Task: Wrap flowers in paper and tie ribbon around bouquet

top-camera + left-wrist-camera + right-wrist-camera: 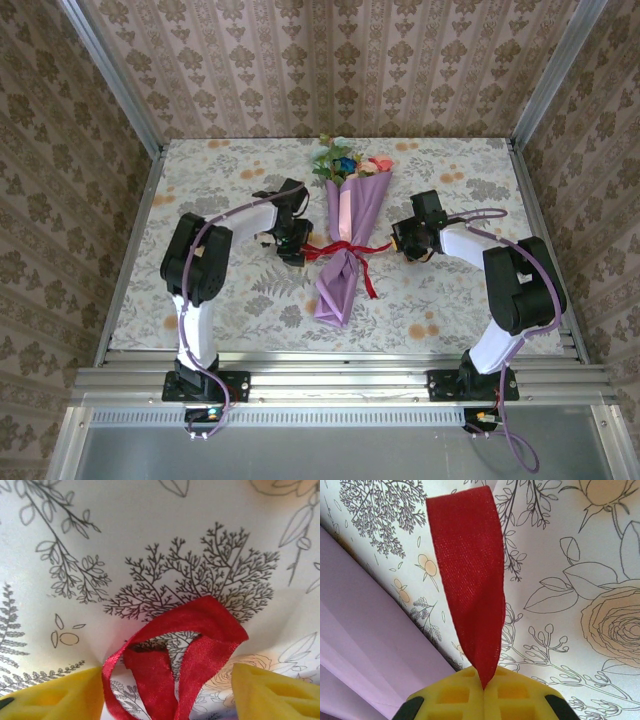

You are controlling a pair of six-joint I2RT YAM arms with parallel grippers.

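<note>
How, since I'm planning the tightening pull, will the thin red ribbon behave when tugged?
Probably floppy: the thin red ribbon folds in soft loops between the left fingers. Likely light, and perhaps slick given its satin-like sheen, though the shut right fingers pinch its end.

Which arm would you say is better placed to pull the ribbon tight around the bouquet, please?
The right, probably. The right jaws are shut on a ribbon end beside the bouquet, ready to pull outward. The left jaws stand open either side of a ribbon loop, gripping nothing yet.
</note>
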